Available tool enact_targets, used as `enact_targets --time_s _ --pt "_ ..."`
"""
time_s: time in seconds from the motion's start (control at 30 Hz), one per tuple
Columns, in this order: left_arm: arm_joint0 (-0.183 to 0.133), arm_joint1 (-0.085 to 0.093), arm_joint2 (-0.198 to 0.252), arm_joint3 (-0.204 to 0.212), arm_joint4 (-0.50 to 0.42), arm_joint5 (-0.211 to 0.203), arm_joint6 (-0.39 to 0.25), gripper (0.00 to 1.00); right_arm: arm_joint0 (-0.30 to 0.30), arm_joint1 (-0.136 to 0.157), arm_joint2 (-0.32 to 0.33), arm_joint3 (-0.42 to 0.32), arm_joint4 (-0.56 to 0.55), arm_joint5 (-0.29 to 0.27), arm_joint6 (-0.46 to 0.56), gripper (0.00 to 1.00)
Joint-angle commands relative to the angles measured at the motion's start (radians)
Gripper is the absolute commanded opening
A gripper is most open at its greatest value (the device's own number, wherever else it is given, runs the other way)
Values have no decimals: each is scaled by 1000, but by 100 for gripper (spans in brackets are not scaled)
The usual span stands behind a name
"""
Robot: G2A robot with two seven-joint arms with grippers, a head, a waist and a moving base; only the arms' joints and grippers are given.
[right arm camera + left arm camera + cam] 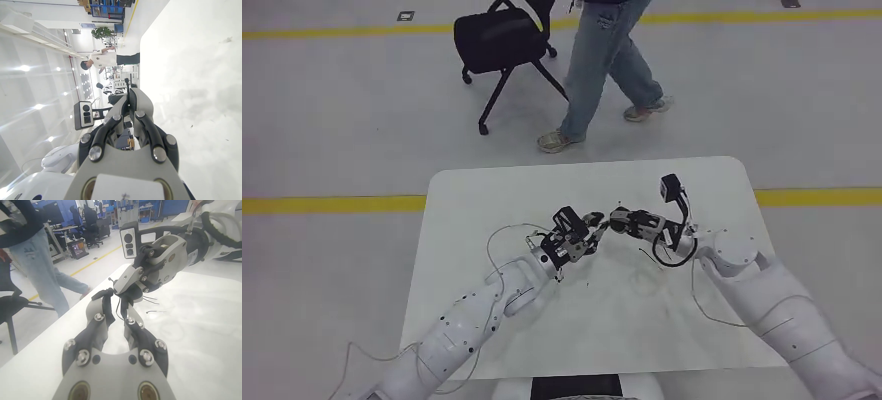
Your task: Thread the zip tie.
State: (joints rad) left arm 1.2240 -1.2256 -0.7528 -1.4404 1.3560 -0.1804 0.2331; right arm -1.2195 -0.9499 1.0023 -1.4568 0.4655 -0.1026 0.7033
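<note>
Clamping the black zip tie (118,307) in the tightly closed right gripper (130,94), presumably steadying it for threading. Holding the left gripper (116,296) narrowly parted, tip to tip against it, strand dangling between its fingers. Leaving a spare zip tie (151,298) on the surface (189,332) just beyond.

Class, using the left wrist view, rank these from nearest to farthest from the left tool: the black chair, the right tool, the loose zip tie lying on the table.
1. Right tool, meeting the left tool tip to tip.
2. Loose zip tie, lying apart on the table.
3. Black chair, on the floor past the table's edge.
</note>
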Motion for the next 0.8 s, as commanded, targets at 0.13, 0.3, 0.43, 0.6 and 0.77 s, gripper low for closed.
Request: enact_targets --time_s 0.13,0.3,0.43,0.6,0.77 --pt "1 -1 -2 1 1 -5 0 0 3 -7 2 7 -5 3 7 0" --pt "2 -2 -1 0 1 -12 0 0 2 -13 6 12 -4 3 11 0" --pt "3 -3 -2 3 -3 -17 2 0 3 -17 10 16 -8 11 16 63" --pt "16 0 -33 16 -79 -48 26 0 -3 -18 29 27 -17 12 16 100" --pt "35 12 -78 35 -173 -134 11 0 -22 -9 75 59 -40 -45 51 100"
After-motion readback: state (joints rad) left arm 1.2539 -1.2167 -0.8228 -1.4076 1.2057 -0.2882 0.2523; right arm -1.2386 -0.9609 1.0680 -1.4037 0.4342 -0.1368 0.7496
